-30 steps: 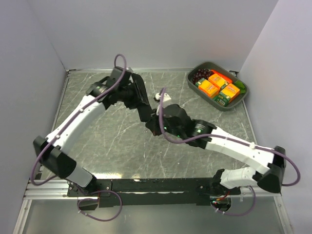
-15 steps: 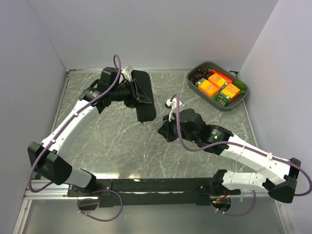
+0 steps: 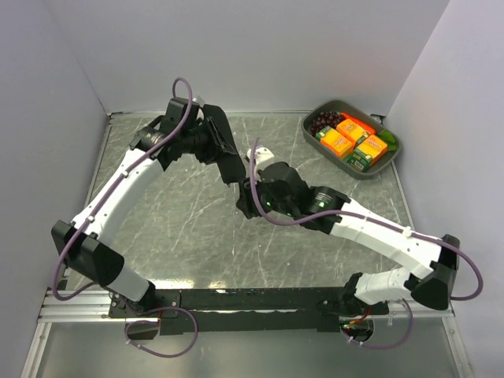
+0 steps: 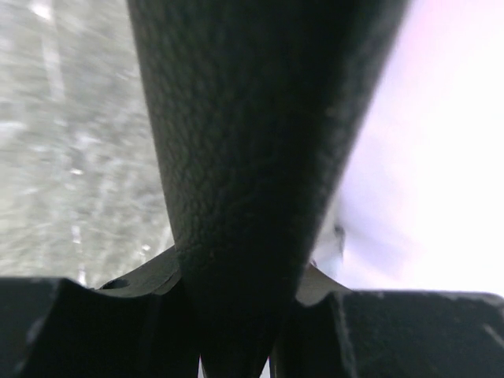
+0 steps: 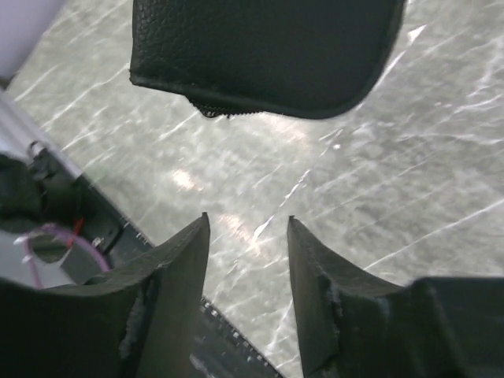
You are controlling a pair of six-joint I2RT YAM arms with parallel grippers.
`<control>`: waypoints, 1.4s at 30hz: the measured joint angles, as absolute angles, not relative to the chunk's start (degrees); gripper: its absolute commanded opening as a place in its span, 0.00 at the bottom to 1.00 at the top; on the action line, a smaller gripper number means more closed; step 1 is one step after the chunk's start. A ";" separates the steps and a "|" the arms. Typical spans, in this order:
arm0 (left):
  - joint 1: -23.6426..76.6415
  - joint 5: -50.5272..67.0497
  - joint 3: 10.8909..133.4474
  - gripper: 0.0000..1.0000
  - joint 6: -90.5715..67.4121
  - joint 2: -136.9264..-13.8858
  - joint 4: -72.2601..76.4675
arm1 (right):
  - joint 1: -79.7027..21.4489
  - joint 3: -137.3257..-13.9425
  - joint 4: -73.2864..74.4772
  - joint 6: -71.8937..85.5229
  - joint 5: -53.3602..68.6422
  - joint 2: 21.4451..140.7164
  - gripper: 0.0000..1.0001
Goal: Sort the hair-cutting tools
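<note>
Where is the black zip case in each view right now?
Top external: the black zip case is at upper centre, tilted.
Left wrist: the case fills the middle, top to bottom.
Right wrist: it runs along the top edge.
Shared landmark: the marbled grey table, also seen at and.

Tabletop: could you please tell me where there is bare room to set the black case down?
The widest bare patch of table lies between the left arm, the right arm and the near rail. A smaller one lies between the right arm and the food bin. The middle is crowded: the left claw holds the case beside the open right claw.
</note>
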State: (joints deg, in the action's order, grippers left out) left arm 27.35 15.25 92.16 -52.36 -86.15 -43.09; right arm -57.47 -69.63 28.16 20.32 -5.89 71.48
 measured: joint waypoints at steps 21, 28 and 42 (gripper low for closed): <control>28.27 -5.78 105.43 0.01 -53.21 -97.43 -66.26 | -58.89 -85.78 28.64 20.88 -11.27 90.41 0.54; 28.27 -7.46 109.27 0.01 -52.58 -98.94 -68.40 | -59.57 -88.99 28.84 22.70 -9.78 93.89 0.51; 28.16 -7.53 109.10 0.01 -50.26 -99.22 -67.68 | -60.16 -90.67 29.87 24.23 -12.82 95.83 0.00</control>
